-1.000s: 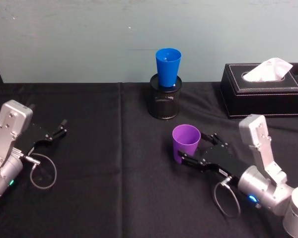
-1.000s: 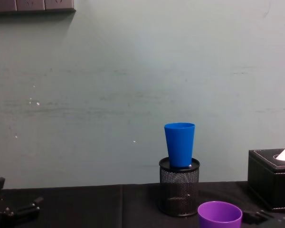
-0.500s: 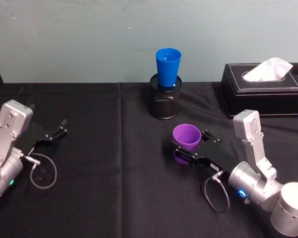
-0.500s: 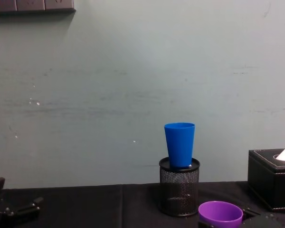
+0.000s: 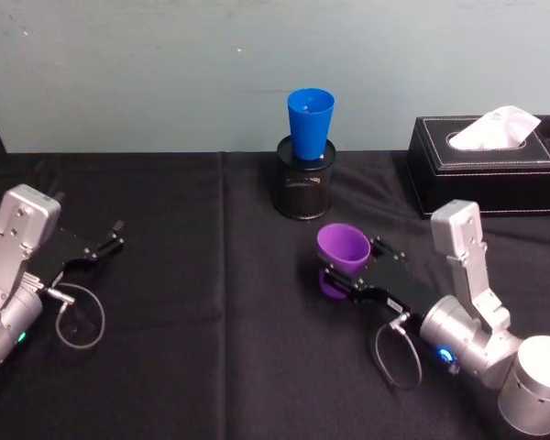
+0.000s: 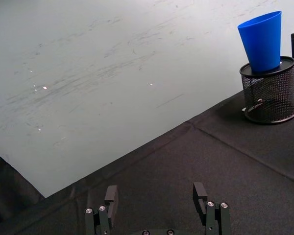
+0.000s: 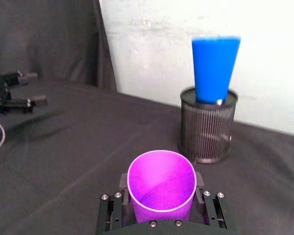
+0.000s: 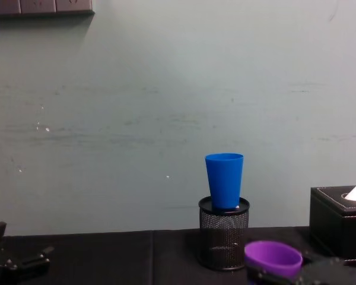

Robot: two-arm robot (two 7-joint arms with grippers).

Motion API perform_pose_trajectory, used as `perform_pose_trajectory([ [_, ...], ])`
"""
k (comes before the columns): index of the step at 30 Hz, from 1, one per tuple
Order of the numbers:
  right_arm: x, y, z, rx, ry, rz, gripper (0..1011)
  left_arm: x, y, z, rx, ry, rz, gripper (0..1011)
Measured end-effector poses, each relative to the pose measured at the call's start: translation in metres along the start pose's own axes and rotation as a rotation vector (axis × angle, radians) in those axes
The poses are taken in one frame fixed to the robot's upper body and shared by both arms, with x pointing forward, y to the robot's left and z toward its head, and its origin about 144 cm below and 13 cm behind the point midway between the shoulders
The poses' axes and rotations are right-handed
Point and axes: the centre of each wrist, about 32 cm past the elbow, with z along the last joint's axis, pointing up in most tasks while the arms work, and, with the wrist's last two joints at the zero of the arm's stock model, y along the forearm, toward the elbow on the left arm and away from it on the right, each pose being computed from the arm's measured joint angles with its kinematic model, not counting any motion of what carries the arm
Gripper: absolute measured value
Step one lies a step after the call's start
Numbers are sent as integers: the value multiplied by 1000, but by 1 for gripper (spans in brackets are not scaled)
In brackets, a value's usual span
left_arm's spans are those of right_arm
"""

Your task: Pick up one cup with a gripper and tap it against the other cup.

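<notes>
Right claw (image 5: 351, 260) clasping purple cup (image 5: 341, 246), black cloth (image 5: 211, 302), wall (image 5: 165, 73)

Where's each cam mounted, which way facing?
Head: high, looking down at table; left tool open, right tool gripping purple cup.
Chest: low, facing wall; blue cup on upturned mesh holder; tool tips at corners.
Left wrist: behind own open tool, toward blue cup.
Right wrist: behind own tool, toward both cups.
Shared: blue cup everywhere.

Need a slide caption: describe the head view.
Right gripper grips the tilted purple plastic tumbler; the blue plastic tumbler sits on an upturned black wire-mesh pen holder; open left gripper parked far left.
</notes>
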Motion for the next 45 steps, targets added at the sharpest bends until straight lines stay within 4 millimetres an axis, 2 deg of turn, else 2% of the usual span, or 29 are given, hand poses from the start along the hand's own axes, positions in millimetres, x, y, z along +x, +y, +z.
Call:
perform_pose_trajectory([
  [1,0,0,0,0,0,0,741,0,0,0,0,0,0,1000],
  [11,6,6,44,58,-49,-11,735,0,0,0,0,0,0,1000],
  [17,9,8,60,64,-52,-18,735,0,0,0,0,0,0,1000],
  [45,10,9,64,66,-52,-13,735,0,0,0,0,0,0,1000],
])
